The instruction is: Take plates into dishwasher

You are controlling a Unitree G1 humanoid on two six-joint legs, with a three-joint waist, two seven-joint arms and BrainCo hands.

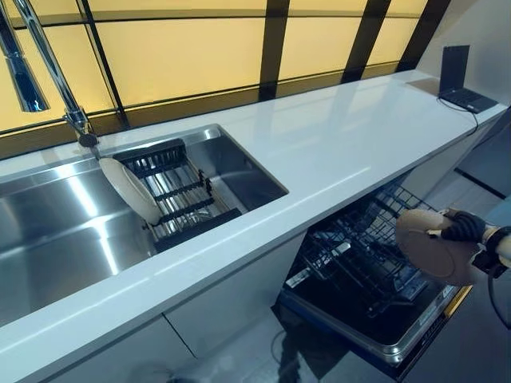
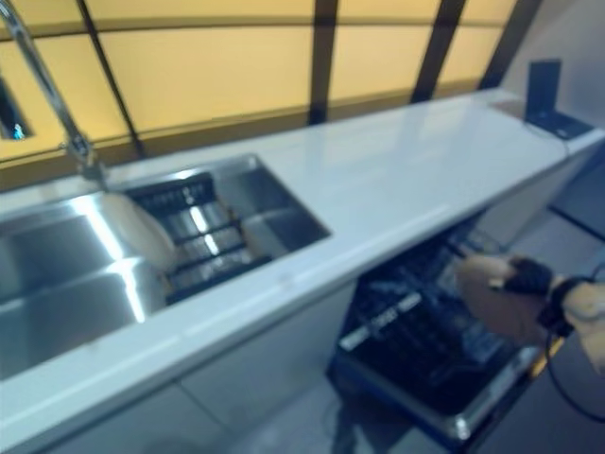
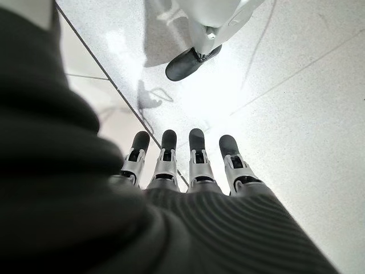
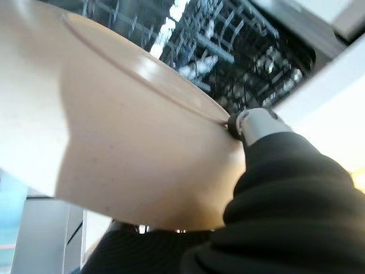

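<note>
The beige plate is pinched in the right hand, thumb curled over its rim, held above the open dishwasher rack; the step in hand is loading, I judge, and the next move calls for tilting the plate on edge and lowering it between the tines. A second plate waits in the sink's drying rack (well apart). Only the left wrist view shows the left hand, fingers straight, empty, over the floor; the right wrist view shows the thumb's hold up close.
</note>
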